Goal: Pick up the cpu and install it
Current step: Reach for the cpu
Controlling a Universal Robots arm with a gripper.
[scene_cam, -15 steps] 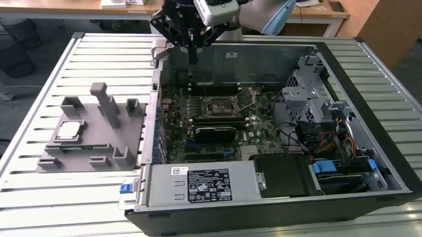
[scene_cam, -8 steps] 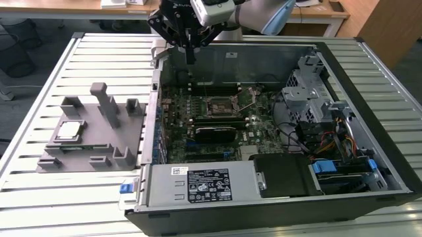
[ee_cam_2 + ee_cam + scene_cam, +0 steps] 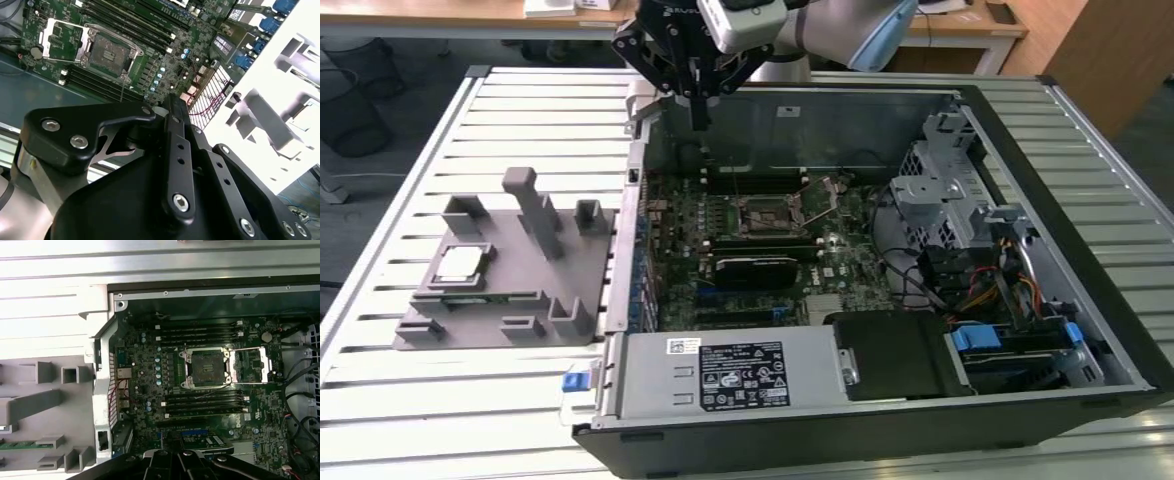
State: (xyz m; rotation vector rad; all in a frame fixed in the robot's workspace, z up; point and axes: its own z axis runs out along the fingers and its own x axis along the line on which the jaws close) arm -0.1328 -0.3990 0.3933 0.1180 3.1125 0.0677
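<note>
The gripper [image 3: 700, 122] is hanging at about twelve o'clock in the exterior view, above the far corner of the open computer case [image 3: 854, 92], and its black fingers [image 3: 175, 145] are pressing together into one narrow point with nothing between them. The cpu [image 3: 460, 265] is lying flat, silvery top up, in a shallow seat on the grey holder [image 3: 520, 305]. That puts it at about nine o'clock in the exterior view and roughly eight o'clock from the gripper, well apart from it and outside the case. The holder is sitting on the slatted table [image 3: 520, 100], just beside the case wall, with several upright posts rising around the chip. Inside the case the green board [image 3: 720, 200] is lying face up. The socket [image 3: 767, 213] is sitting near its middle, at about five o'clock from the gripper. In both wrist views the socket [image 3: 206, 367] is showing its dark contact field (its metal cover [image 3: 255, 365] is lying swung open just beside it), with rows of long memory slots [image 3: 200, 332] running along two opposite sides. A silver box [image 3: 720, 370] is filling the case's near corner at six o'clock.
</note>
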